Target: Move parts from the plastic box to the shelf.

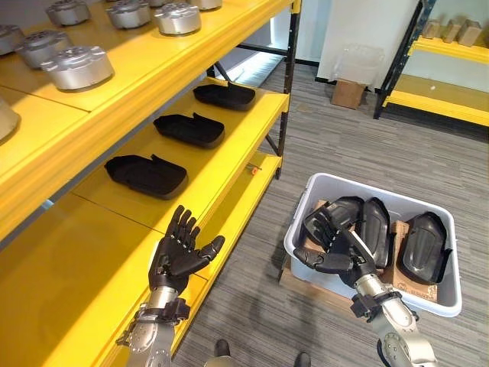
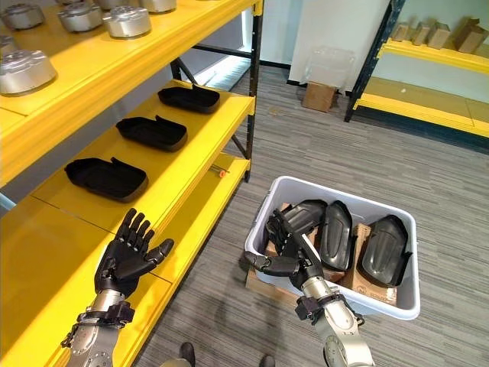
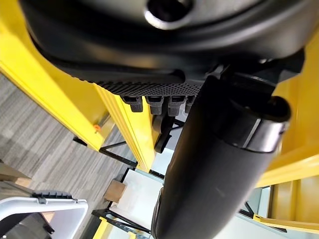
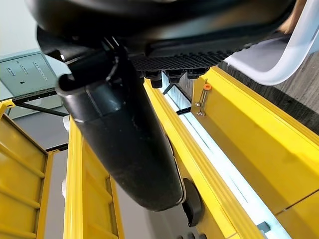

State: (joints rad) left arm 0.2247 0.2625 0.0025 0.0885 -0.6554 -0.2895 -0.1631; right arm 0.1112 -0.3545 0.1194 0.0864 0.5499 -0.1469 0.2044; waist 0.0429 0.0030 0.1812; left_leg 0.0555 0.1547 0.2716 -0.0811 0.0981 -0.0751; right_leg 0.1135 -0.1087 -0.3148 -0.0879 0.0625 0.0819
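A grey plastic box [image 1: 428, 205] stands on the floor at the right and holds three black moulded parts [image 1: 424, 246]. Three more black parts lie in a row on the yellow shelf, the nearest one [image 1: 145, 174] just beyond my left hand. My left hand [image 1: 177, 254] hovers open over the front of that shelf, fingers spread and holding nothing. My right hand [image 1: 330, 256] hangs open over the box's near left corner, above the leftmost part [image 1: 336, 210], its fingers straight and empty.
The upper shelf level carries several round silver metal parts [image 1: 77, 66]. A second yellow rack [image 1: 439, 95] stands at the far right, and a small cardboard box [image 1: 348, 92] sits on the carpet by the wall. Cardboard [image 1: 306, 281] lies under the plastic box.
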